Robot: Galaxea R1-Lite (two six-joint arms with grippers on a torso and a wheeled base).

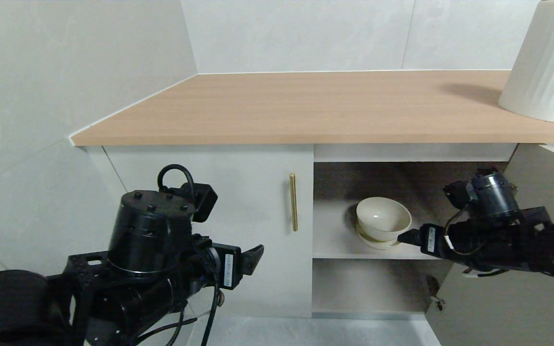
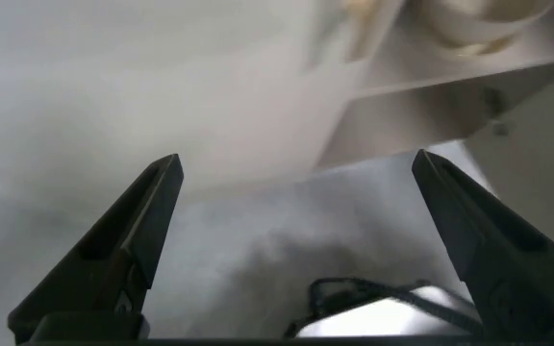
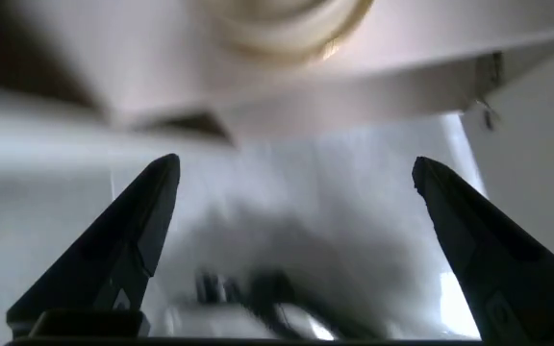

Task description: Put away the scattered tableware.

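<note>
Bowl [image 1: 384, 218]: upright on a saucer [image 1: 377, 243], both on the middle shelf [image 1: 334, 247] of an open cupboard under the desk [image 1: 306, 105]. The shelf is pale grey and flat, with a shadowed back wall and a lower bay beneath.

Bowl is cream, glossy and round-sided, mouth up. The saucer is the same colour, its rim just showing below.

A stretch of shelf shows between the bowl and the closed left door [image 1: 219, 216].

Right claw [image 3: 296, 173]: jaws spread, gripping nothing. It is level with the saucer, tip just beside its right rim; cannot tell if they touch.

Right door [image 1: 522, 298] is swung open beside that arm.

Brass handle [image 1: 294, 202] stands upright at the closed door's edge.

Left claw [image 2: 296, 168]: jaws spread wide, gripping nothing. It is low before the closed door, well apart from the bowl.

Desk is wood-grain and set in a corner of pale tiled walls [image 1: 65, 72]. A white ribbed object [image 1: 551, 62] stands at its right end.
</note>
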